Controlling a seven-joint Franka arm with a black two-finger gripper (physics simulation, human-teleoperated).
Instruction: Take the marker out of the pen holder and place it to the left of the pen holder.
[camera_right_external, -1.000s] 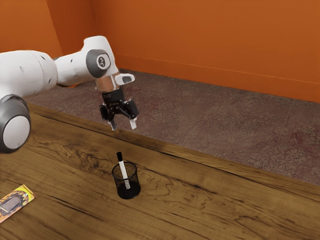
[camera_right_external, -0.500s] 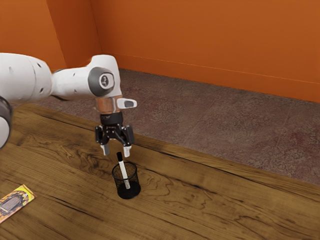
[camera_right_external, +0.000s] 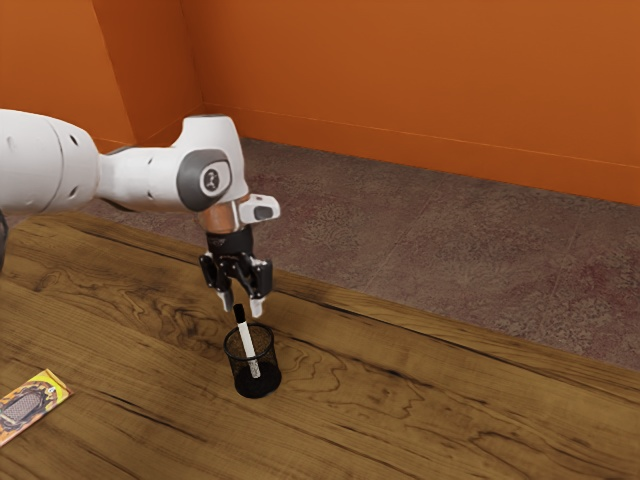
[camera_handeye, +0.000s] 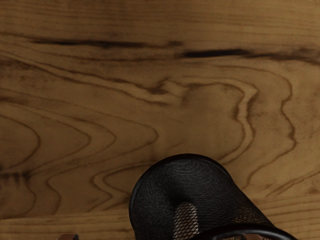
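Observation:
The gripper (camera_right_external: 243, 308) is open above the pen holder (camera_right_external: 254, 388), its fingers around the height of the marker's cap. Whether the cap stands between them or in front of them, I cannot tell. The marker (camera_right_external: 248, 343), white with a black cap, leans inside the black mesh holder, cap up above the rim. In the wrist view the holder (camera_handeye: 172, 177) lies at the lower edge, and the marker's pale lower part (camera_handeye: 186, 222) shows through the mesh. Tips of the gripper (camera_handeye: 159, 237) stand far apart at that same edge.
A flat orange and yellow package (camera_right_external: 28, 405) lies on the wooden table (camera_right_external: 400, 400) at the exterior view's left. The table's far edge runs behind the holder, with carpet and an orange wall beyond.
My hand has come down from well above the holder, then shifted slightly toward the exterior view's right and turned a little. The marker and holder have stayed put.

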